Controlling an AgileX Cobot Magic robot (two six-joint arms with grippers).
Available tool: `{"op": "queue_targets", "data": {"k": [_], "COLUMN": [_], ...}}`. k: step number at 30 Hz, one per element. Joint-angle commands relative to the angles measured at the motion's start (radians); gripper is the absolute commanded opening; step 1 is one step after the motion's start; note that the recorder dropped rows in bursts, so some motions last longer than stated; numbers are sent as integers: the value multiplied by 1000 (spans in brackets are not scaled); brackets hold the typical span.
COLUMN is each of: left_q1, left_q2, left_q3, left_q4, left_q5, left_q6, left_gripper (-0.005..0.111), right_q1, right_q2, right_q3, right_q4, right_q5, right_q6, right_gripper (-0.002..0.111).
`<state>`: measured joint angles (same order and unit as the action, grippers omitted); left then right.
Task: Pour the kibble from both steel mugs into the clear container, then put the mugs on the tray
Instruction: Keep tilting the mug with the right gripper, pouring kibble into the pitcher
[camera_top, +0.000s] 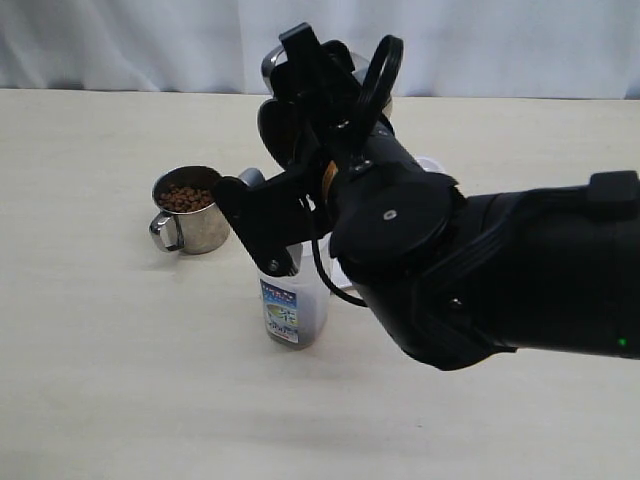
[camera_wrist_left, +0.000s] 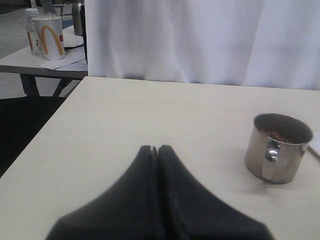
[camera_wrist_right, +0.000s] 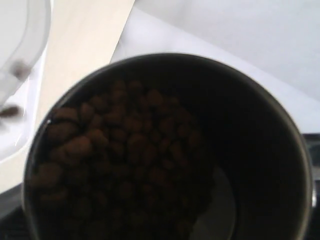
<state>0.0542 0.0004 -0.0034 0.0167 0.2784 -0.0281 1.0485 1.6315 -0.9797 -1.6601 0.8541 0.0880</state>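
first pour: right gripper (camera_top: 330, 75) grasps the tilted shiny steel mug (camera_wrist_right: 260, 165) of brown kibble (camera_wrist_right: 125, 145) over the tall frosted container (camera_top: 312, 300); likely needs steeper tipping next. twin mug (camera_top: 200, 230) at ten o'clock; left gripper (camera_wrist_left: 157, 150) clenched.

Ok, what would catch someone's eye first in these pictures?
The bulky black right arm dominates the exterior view's centre, its jaws holding a kibble-filled steel mug tilted above the clear container. Left of that, a second steel mug of kibble stands on the table.
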Motion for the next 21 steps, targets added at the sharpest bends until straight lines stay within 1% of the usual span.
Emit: {"op": "queue_targets", "data": {"k": [1,16,21], "left_q1": [-8,-8,-8], "left_q2": [0,0,0], "left_q3": [3,3,3], "left_q4": [-2,-2,-2], "left_q5": [-4,-4,-4], "left_q6": [-3,-3,-3], "left_gripper": [0,0,0], "right_q1": [-5,-5,-5], "right_q2": [-4,-4,-4], "right_q3": [-3,-3,-3], "right_q4": [-30,-30,-56], "right_q5": [18,23,23], "right_q6": [-22,-51,-50], "right_gripper": [4,4,4]}}
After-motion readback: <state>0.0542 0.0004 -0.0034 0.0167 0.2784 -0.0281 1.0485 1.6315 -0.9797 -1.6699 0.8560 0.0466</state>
